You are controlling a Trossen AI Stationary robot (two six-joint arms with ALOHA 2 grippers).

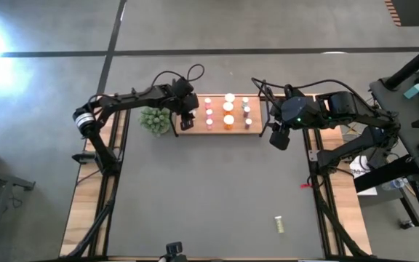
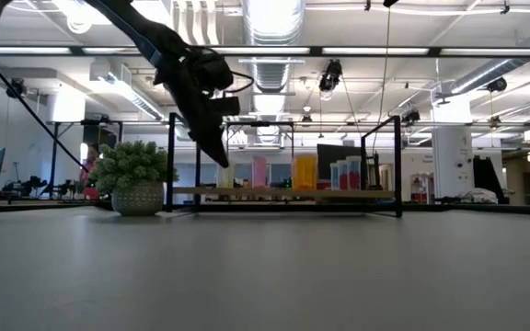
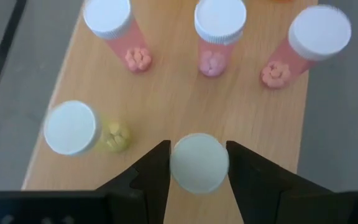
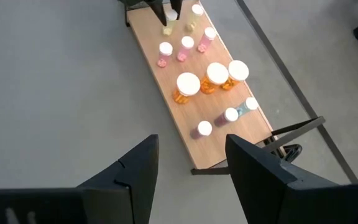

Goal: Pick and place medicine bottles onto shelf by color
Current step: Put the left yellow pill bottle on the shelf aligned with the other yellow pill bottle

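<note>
The shelf (image 1: 256,129), a light wooden board in a black frame, stands at the table's far middle. Several white-capped medicine bottles stand on it: pink ones (image 3: 219,22), orange ones (image 4: 216,73) and a yellow one (image 3: 73,127). My left gripper (image 1: 188,120) is at the shelf's left end, shut on a yellowish bottle (image 2: 226,175). My right gripper (image 4: 188,165) hangs open above the mat, off the shelf's right end, with nothing between its fingers. One pale bottle (image 1: 278,224) lies on its side on the mat near the front right. My left gripper has the bottle's white cap (image 3: 199,163) between its two fingers, which stand against opposite sides of it with no gap showing. The fingers slant down from the shelf's left end. The bottle stands upright with its base on the board (image 3: 166,93).
A small spiky green plant in a pot (image 1: 153,120) stands just left of the shelf, close to my left arm. The shelf's black uprights (image 2: 170,165) rise at both short ends. The dark grey mat (image 1: 209,196) stretches toward the near edge.
</note>
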